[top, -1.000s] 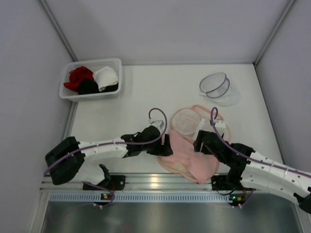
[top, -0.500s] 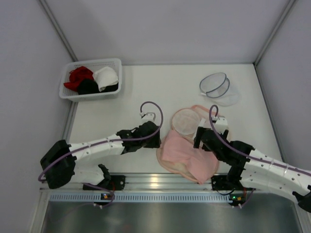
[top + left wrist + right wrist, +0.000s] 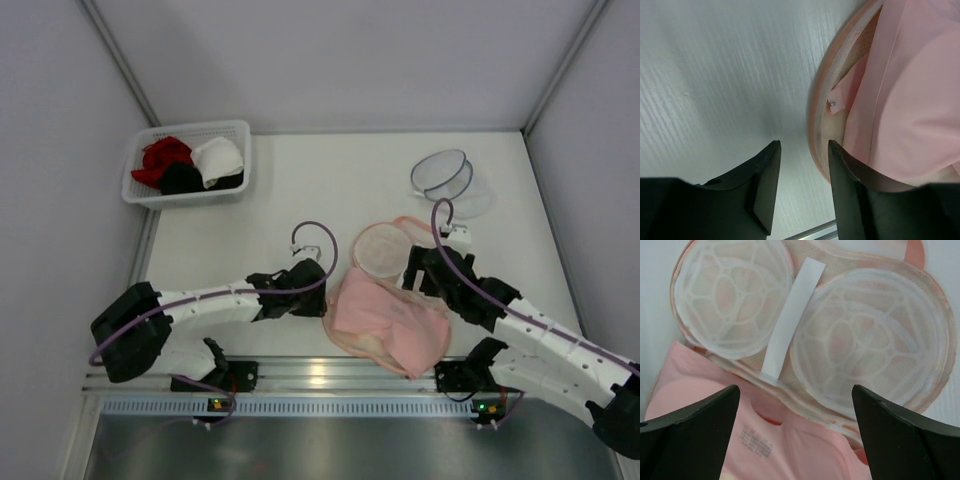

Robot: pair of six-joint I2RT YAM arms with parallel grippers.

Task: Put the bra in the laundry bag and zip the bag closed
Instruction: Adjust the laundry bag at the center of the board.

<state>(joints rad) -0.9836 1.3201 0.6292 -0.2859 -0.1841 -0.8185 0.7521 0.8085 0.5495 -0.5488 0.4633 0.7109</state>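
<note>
Both are empty: left gripper (image 3: 802, 150) half spread at the laundry bag's (image 3: 380, 250) left rim; right gripper (image 3: 795, 390) spread wide above the bag, where the bra (image 3: 385, 320) lies.

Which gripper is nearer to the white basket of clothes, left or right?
Left. The left gripper sits at the left edge of the laundry bag, on the side of the basket; the right gripper hovers over the bag, farther to the right.
</note>
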